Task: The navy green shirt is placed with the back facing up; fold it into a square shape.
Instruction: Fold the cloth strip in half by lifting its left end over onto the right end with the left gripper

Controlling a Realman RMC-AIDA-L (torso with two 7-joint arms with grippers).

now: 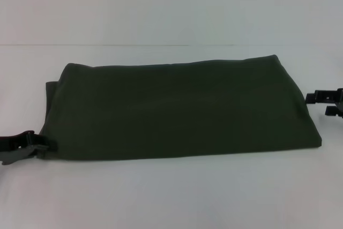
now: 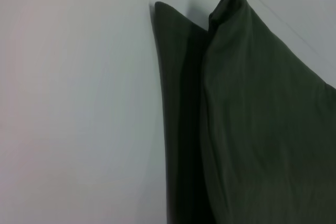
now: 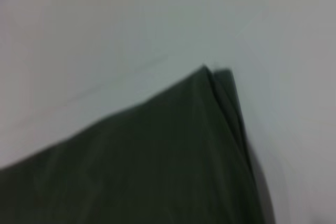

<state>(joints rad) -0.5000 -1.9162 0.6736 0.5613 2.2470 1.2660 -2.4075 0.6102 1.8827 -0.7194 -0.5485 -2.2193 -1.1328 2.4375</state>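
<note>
Dark olive-green cotton shirt [image 1: 182, 108] (folded into a wide rectangle) lies flat on the white table [image 1: 171, 197] — left gripper [image 1: 38, 146] touches the shirt's near-left corner, finger state indeterminate; right gripper [image 1: 317, 104] sits just beside the shirt's right edge, fingers apart.

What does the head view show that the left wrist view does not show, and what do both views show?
Only the head view shows the whole folded shirt as a wide band, the left gripper at its near left corner, and the right gripper just off its right edge, apart from the cloth. Only the left wrist view shows the layers up close: a lower layer sticking out from under the top fold. Both show the dark green shirt lying on the white table.
</note>
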